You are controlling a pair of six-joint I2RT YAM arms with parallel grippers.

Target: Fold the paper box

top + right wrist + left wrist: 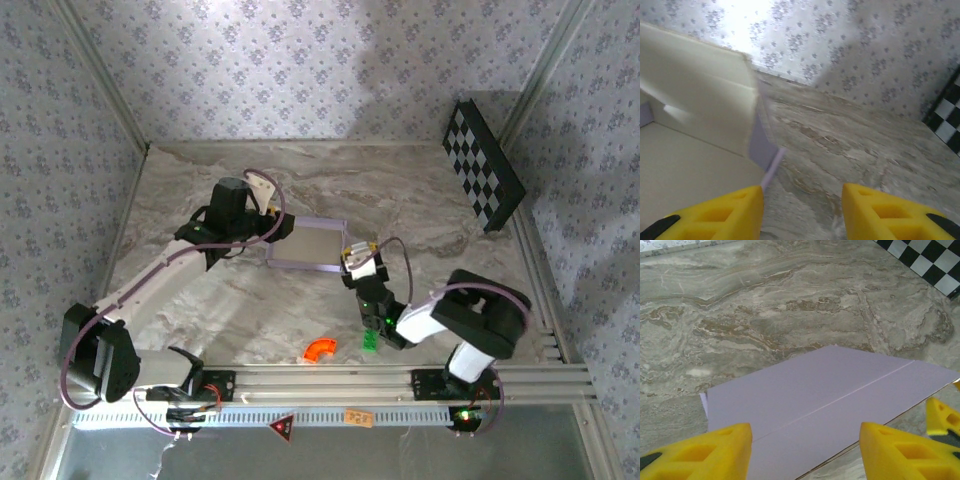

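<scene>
The paper box (308,246) lies mid-table as a pale lilac rectangle with raised side walls. My left gripper (272,230) is at its left edge, open. In the left wrist view the lilac panel (830,400) with one crease line spreads under my open left gripper (805,455), whose yellow fingers are apart above it. My right gripper (352,256) is at the box's right edge. In the right wrist view the off-white inside and an upright wall of the box (700,100) stand at the left, and my right gripper (802,210) is open with its left finger beside the box's corner.
A black-and-white checkered board (483,165) leans at the back right wall. An orange curved piece (320,349) and a small green piece (371,341) lie near the front rail (400,380). Patterned walls enclose the marble table (400,200).
</scene>
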